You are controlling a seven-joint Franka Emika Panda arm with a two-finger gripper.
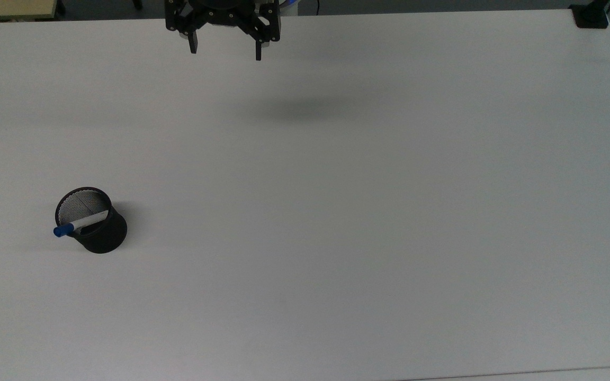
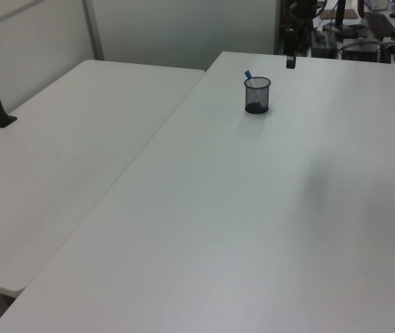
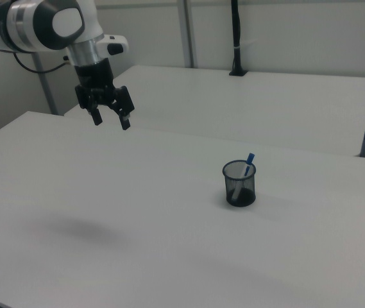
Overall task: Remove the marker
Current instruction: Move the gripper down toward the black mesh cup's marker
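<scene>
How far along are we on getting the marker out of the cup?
Nothing is done yet: the marker leans inside the black mesh cup. In hand: the gripper hangs open and empty above the table's far edge in the top view. Left: reach the cup, grasp the marker, lift it out.

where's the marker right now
The marker stands tilted inside the black mesh cup on the white table, at the top view's lower left, its blue cap poking over the rim, far from the open gripper.
</scene>
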